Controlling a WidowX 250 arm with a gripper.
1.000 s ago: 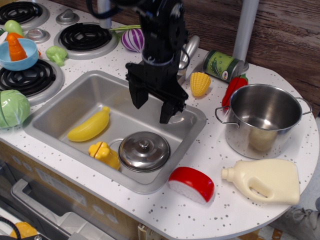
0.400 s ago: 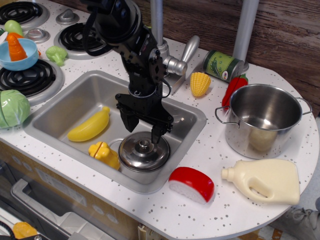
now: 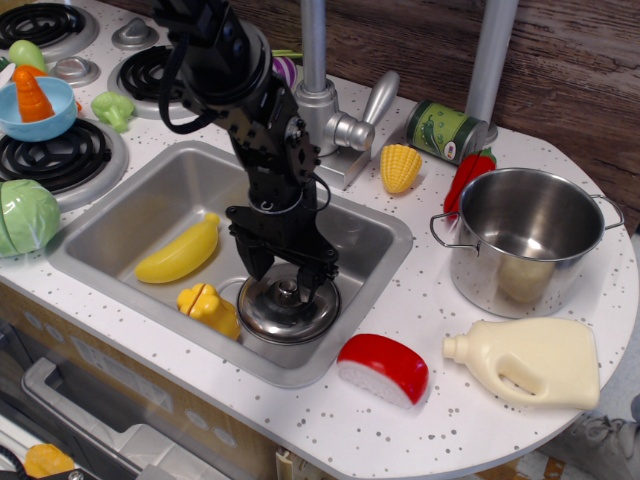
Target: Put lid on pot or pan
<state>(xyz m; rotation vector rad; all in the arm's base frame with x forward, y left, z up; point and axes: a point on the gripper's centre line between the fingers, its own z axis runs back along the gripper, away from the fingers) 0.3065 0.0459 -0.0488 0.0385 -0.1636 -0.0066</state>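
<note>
The round shiny steel lid lies knob-up in the front right of the sink. My black gripper is straight above it, its open fingers down on either side of the small knob and close to the dome. The shiny steel pot with wire loop handles stands uncovered on the counter at the right, well apart from the lid.
A yellow banana and a small yellow toy lie in the sink left of the lid. A red cheese and a cream jug sit on the front counter. Corn, a can, a faucet stand behind.
My gripper has come down from above the sink's middle to the lid, and its fingers now straddle the knob. The lid and pot have not moved.
</note>
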